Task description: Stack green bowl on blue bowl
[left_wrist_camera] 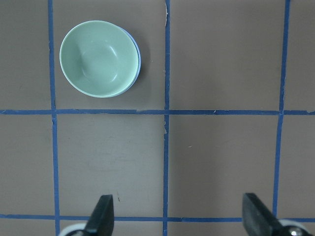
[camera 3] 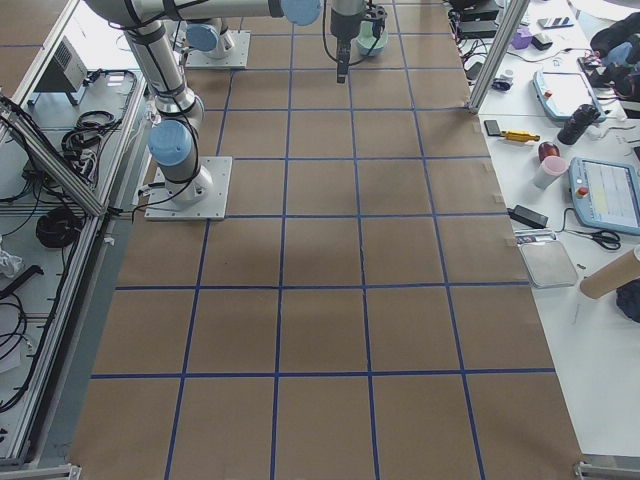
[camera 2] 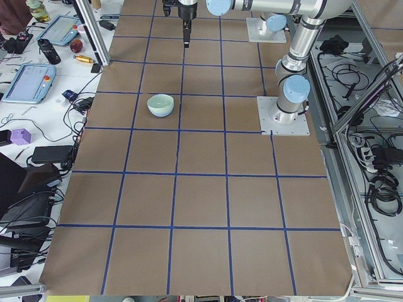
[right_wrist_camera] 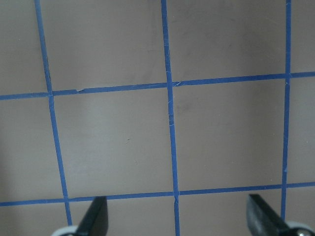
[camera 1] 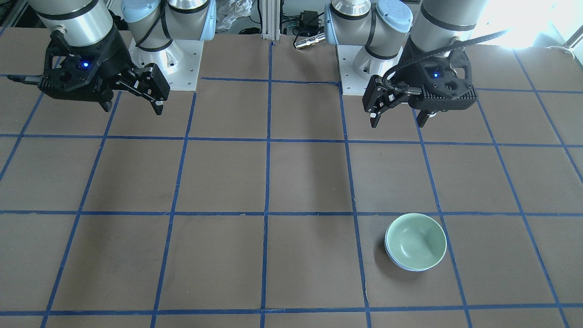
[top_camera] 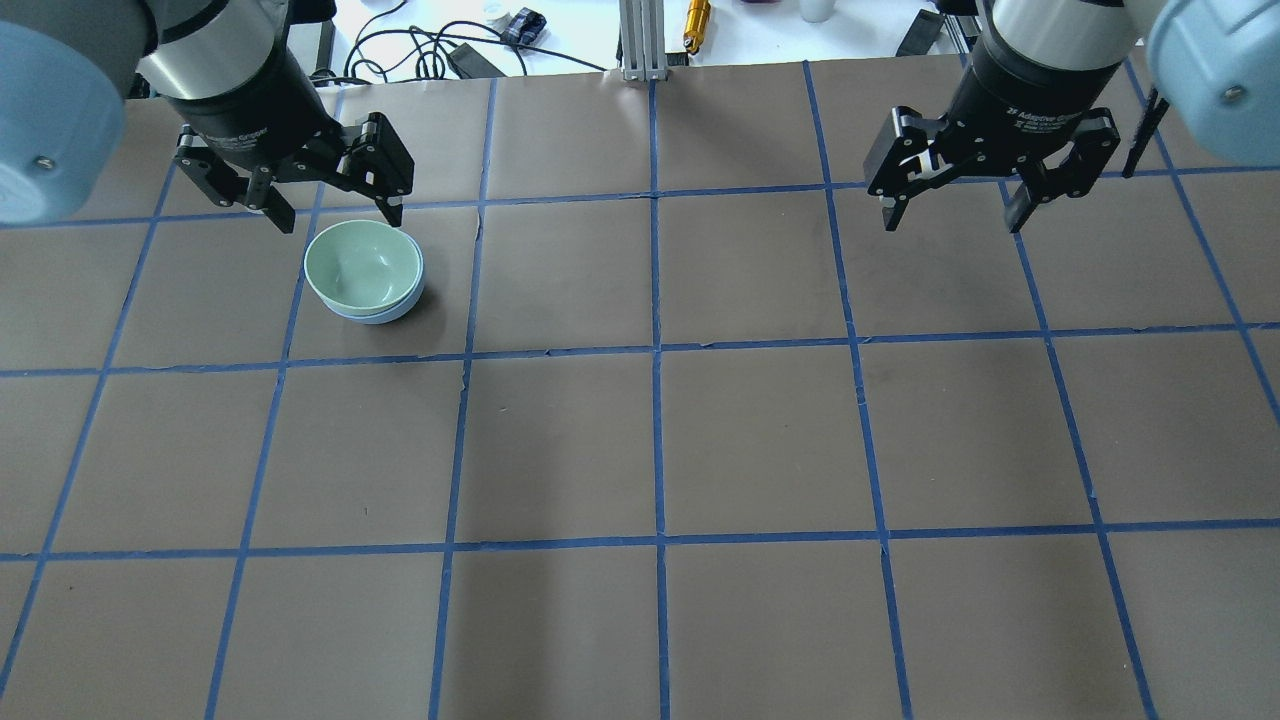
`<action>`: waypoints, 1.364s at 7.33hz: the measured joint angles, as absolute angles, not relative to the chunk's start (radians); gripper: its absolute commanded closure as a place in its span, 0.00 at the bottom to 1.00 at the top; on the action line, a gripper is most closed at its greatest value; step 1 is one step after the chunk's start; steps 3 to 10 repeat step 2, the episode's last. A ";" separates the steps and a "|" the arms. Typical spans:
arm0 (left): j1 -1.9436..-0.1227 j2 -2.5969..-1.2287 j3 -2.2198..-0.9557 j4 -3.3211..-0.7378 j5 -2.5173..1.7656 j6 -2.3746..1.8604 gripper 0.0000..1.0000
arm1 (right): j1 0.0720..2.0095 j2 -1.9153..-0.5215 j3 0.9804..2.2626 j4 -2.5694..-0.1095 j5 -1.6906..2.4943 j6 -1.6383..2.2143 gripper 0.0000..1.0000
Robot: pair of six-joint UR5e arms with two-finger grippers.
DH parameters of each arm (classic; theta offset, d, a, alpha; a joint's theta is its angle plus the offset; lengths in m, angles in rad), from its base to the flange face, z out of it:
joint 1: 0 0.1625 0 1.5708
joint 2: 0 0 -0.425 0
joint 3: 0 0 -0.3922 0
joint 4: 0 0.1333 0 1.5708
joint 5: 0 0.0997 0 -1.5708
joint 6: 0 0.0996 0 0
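Observation:
The green bowl (camera 1: 415,243) sits nested upright inside the blue bowl (camera 1: 392,259), of which only a thin rim shows below it. In the overhead view the green bowl (top_camera: 358,265) and the blue rim (top_camera: 397,309) lie at the far left. My left gripper (top_camera: 340,218) is open and empty, raised above the table just behind the bowls. The left wrist view shows the green bowl (left_wrist_camera: 96,59) and the blue bowl's edge (left_wrist_camera: 138,61) at the upper left, well ahead of the left gripper (left_wrist_camera: 179,216). My right gripper (top_camera: 952,222) is open and empty at the far right.
The table (top_camera: 760,430) is brown paper with a blue tape grid. The two arm bases (camera 1: 168,59) (camera 1: 360,68) stand at the robot's side. An aluminium post (top_camera: 640,40), cables and a gold tool (top_camera: 697,15) lie past the far edge.

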State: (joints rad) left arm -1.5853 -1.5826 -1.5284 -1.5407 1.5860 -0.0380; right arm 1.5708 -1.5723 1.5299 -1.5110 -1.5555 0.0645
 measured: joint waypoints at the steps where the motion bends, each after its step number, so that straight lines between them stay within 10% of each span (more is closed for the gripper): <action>1: -1.585 -1.579 -1.528 -1.541 1.587 -0.038 0.07 | 1.571 -1.572 1.530 -1.511 -1.555 0.064 0.00; 10: -1.585 -1.578 -1.529 -1.541 1.587 -0.038 0.07 | 1.571 -1.572 1.530 -1.511 -1.555 0.064 0.00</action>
